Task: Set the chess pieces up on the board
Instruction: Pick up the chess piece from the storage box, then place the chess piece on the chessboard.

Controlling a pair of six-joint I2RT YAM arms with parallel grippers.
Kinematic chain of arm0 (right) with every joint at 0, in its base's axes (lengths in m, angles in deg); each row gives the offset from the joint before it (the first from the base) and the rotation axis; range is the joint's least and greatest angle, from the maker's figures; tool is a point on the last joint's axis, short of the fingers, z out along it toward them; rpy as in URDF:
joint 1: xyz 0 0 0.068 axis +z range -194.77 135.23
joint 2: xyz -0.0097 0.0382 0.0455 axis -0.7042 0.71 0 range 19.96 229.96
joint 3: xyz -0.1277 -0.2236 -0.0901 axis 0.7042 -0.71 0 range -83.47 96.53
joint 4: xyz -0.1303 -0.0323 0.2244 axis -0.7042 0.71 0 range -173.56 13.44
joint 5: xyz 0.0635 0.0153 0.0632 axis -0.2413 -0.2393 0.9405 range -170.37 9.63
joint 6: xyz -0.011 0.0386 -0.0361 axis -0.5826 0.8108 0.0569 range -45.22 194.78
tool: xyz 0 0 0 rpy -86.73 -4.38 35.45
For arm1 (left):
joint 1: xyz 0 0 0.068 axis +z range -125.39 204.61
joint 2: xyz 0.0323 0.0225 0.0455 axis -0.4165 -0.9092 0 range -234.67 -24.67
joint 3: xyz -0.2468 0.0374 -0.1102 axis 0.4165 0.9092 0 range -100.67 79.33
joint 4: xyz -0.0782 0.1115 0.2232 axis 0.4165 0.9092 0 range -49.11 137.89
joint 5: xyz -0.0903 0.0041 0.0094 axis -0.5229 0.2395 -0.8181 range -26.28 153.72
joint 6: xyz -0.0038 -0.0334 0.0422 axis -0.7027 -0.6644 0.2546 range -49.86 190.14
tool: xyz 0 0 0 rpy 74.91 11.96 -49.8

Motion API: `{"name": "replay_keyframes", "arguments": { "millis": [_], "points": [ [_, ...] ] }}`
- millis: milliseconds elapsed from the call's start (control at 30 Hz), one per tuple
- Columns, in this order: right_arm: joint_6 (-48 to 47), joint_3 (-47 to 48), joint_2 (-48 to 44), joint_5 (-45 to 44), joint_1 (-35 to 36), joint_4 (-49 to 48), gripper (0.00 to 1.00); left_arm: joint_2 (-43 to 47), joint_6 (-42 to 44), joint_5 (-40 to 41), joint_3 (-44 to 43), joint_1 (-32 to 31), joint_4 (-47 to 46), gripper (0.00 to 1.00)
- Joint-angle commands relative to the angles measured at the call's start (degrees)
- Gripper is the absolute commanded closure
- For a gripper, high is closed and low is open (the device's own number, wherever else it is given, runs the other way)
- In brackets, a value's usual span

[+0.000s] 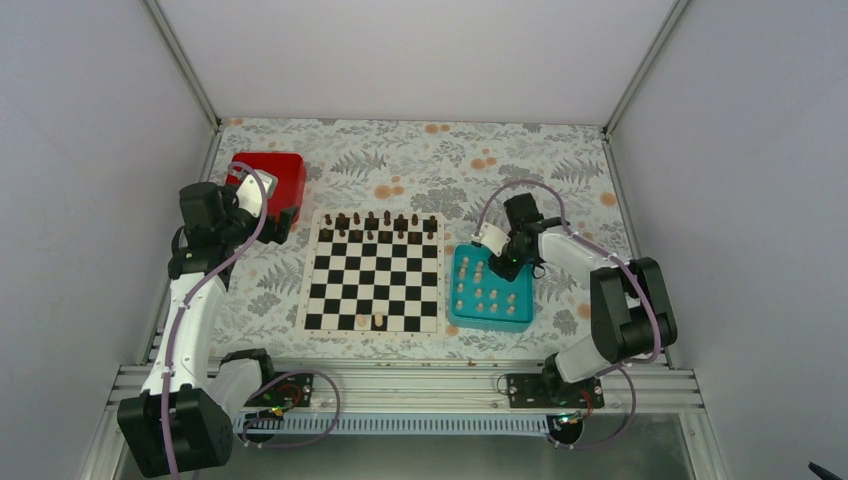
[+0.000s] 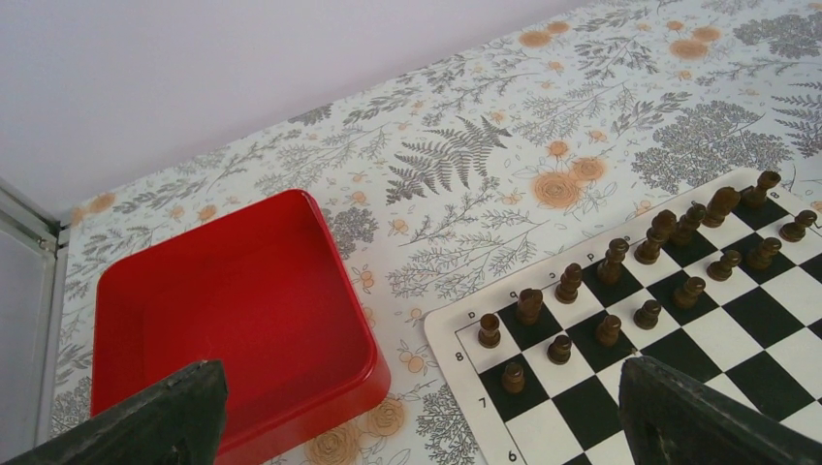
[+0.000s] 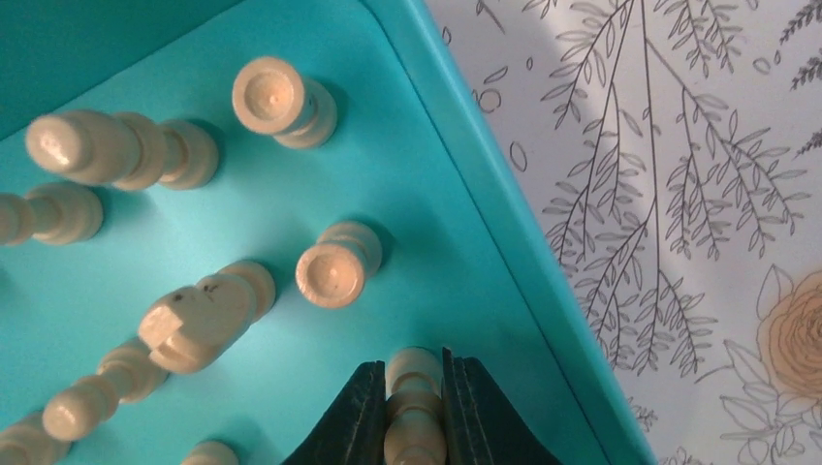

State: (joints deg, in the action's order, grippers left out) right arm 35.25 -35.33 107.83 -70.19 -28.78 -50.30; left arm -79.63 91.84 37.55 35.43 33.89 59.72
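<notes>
Pinching a pale piece (image 3: 415, 387) with the right gripper (image 3: 415, 405), down in the tray (image 3: 504, 184) just right of the board (image 1: 373, 280), close to one tray wall. Cannot tell whether lifted off the floor yet. Judged as the pick-up step.

Lift straight up, slowly, to clear the neighbours (image 3: 334, 271) and the raised wall. Keep the pinch on the turned waist for a sure seat. Carry upright, then lower squarely onto a near-row square of the board, beside the two pale pieces (image 1: 379, 321) standing there. Release only with the base flat down.

Spread wide and holding nothing: left gripper (image 2: 419, 387), hovering off the board's far left corner, near the red bin (image 2: 242, 291). Best left clear of the carry path.

Turned wood by the look: pale, smooth, with rounded knobs over ringed stems and flared round bases. Likely to roll if tipped. Dark pieces (image 1: 375, 225) of like shapes along the board's two far rows. Smooth, glossy plastic for tray and bin, with rounded corners. Flat printed board in black and white squares, on a matte fern-and-flower cloth (image 2: 543, 116).
</notes>
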Motion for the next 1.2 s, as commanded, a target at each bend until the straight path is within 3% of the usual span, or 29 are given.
{"name": "replay_keyframes", "arguments": {
  "millis": [0,167,367,500,767,933,1167],
  "points": [
    [0.05,2.06,-3.12,-0.35,-0.27,4.24,0.95,0.23,0.62,-1.47,0.50,0.41,-0.64,0.00],
    [1.32,7.87,-7.78,-1.07,2.92,11.42,0.95,0.13,0.63,-1.57,0.39,0.38,-0.66,0.00],
    [5.67,16.73,-8.17,-3.53,15.84,18.40,0.95,-0.16,0.48,-1.48,0.19,0.43,-0.73,0.00],
    [7.94,22.86,-4.93,-2.14,24.76,20.42,0.96,0.08,0.28,-0.81,0.13,0.46,-0.73,0.00],
    [6.48,29.11,5.67,6.09,34.67,21.41,0.94,-0.28,0.10,-0.53,0.04,0.48,-0.78,0.00],
    [5.60,30.18,13.30,5.85,38.78,20.05,0.94,-0.16,0.10,0.09,0.21,0.48,-0.88,0.00],
    [4.68,28.88,17.27,6.36,42.18,17.24,0.94,-0.57,0.19,0.39,0.30,0.58,-1.02,0.00]
  ]
}}
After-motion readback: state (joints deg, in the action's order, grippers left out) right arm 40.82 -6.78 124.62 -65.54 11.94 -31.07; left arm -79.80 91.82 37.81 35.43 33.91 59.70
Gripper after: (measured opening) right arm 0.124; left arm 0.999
